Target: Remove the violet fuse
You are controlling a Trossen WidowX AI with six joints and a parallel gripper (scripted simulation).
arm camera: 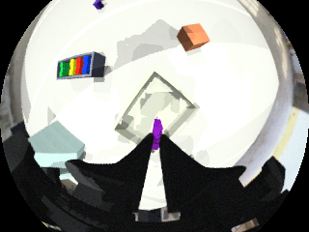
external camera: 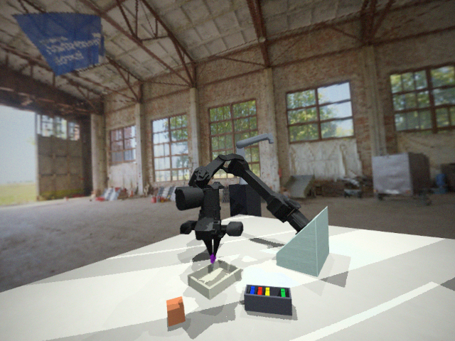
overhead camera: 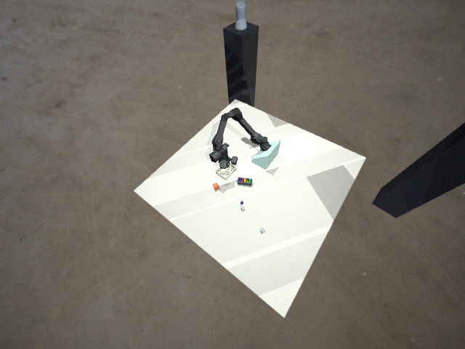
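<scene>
The violet fuse [external camera: 212, 258] [arm camera: 156, 132] is between the fingertips of my gripper [external camera: 212, 256] [arm camera: 155, 136], which is shut on it. The fuse hangs upright above the tray's back part, clear of its floor as far as the exterior view shows. The tray [external camera: 198, 286] [arm camera: 135, 105] is a shallow, pale grey box with low walls. The dark fuse block [external camera: 267, 305] [arm camera: 98, 66] stands apart from the tray, with blue, red, yellow and green fuses in it and an empty slot between yellow and green.
An orange block [overhead camera: 216, 186] [external camera: 175, 311] [arm camera: 193, 37] stands near the tray. A pale teal wedge [overhead camera: 267, 158] [external camera: 303, 251] [arm camera: 57, 140] stands behind the fuse block, close to the arm. A small purple cube [overhead camera: 241, 202] [arm camera: 98, 4] and two small pale pieces [overhead camera: 242, 208] [overhead camera: 262, 230] lie farther out.
</scene>
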